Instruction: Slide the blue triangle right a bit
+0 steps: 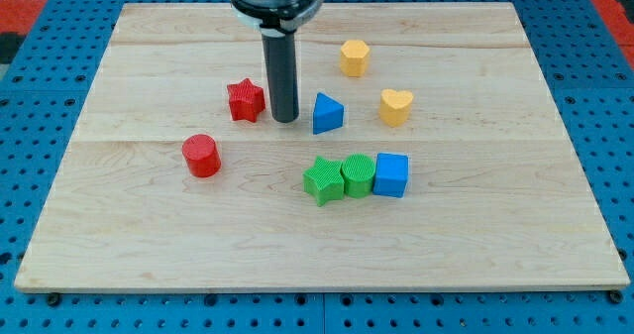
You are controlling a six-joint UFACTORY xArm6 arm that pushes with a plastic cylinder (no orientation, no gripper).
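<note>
Camera view, and it all comes down to one line-up: my tip is planted on the board with the blue triangle just beside it at three o'clock. That is exactly the side I'd want to be on for a push to the view's right, the tip on the triangle's nine o'clock flank. A thin strip of wood seems to show between rod and block, so I'd call them just apart, though it's close. No claw on this rig, nothing to open or close, nothing held; it's a bare dark rod and it can only shove.

The red star sits right at the tip's nine o'clock, near but behind the direction of travel, so it should stay out of it.

Now the lane. Past the triangle at three o'clock waits the yellow heart, near enough to matter; a short slide looks safe, a long one would likely bump it. The yellow hexagon is up at one o'clock, clear of the path. Down at five o'clock, a touching row: green star, green cylinder, blue cube. The red cylinder sits well apart at eight o'clock.

The wooden board looks smooth and flat, with plenty of bare room.
</note>
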